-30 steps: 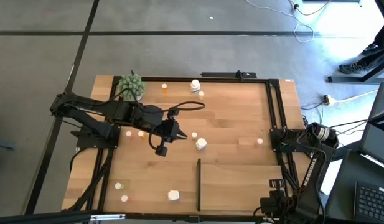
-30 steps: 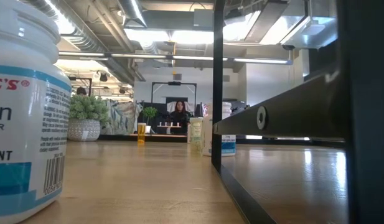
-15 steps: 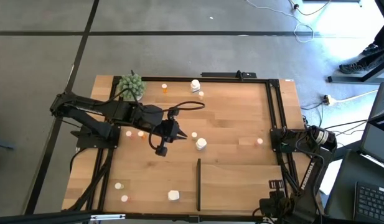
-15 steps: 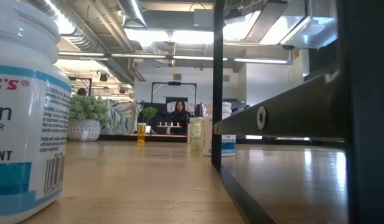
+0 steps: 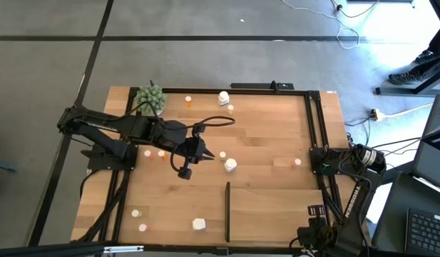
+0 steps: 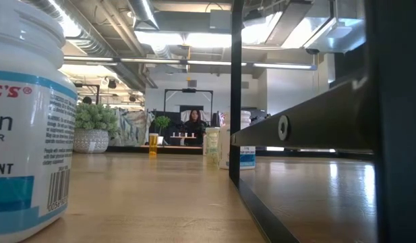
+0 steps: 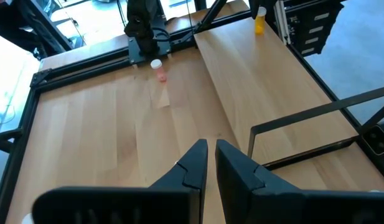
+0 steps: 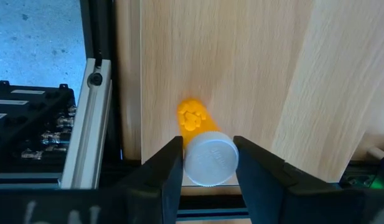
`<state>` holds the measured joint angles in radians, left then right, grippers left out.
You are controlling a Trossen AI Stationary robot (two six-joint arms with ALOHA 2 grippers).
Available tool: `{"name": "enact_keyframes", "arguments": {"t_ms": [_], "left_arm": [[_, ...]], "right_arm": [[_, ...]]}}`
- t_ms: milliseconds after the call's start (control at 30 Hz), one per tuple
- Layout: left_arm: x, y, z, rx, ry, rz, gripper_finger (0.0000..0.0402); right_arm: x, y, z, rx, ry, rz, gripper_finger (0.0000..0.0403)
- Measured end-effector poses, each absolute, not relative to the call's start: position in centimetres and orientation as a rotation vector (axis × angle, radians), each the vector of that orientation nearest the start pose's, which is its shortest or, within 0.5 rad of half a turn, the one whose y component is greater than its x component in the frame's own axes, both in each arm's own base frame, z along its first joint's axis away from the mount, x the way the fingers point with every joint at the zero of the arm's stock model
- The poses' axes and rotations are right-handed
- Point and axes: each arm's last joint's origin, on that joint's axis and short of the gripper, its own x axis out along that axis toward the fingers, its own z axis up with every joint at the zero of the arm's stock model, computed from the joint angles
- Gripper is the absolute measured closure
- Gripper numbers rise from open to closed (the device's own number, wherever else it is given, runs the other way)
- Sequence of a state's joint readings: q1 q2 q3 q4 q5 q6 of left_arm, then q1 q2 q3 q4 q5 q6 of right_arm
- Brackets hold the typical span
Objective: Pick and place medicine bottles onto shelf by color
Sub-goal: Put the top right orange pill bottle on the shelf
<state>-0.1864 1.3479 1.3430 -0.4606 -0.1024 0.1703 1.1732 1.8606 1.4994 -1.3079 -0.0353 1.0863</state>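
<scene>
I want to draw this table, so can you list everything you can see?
Tiny medicine bottles: about eight, orange or white, scattered on the light-wood table.
Chunky white bottles: three, white, spread across the table.
Green spiky plant ball: one, green, corner by the left arm.
Flat pale-wood shelf: one, black-edged, near the right arm.
Left gripper: shut, empty, above the table's middle.
Right gripper: shut on an orange bottle with white cap.
</scene>
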Motion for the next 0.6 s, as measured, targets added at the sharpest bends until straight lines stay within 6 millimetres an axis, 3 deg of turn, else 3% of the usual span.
{"name": "enact_keyframes", "arguments": {"t_ms": [600], "left_arm": [[28.87,-5.14,37.64,0.234,0.453,-0.121,0.0374]], "right_arm": [[12.96,31.1,22.99,-0.161,1.641,0.056,0.0268]]}}
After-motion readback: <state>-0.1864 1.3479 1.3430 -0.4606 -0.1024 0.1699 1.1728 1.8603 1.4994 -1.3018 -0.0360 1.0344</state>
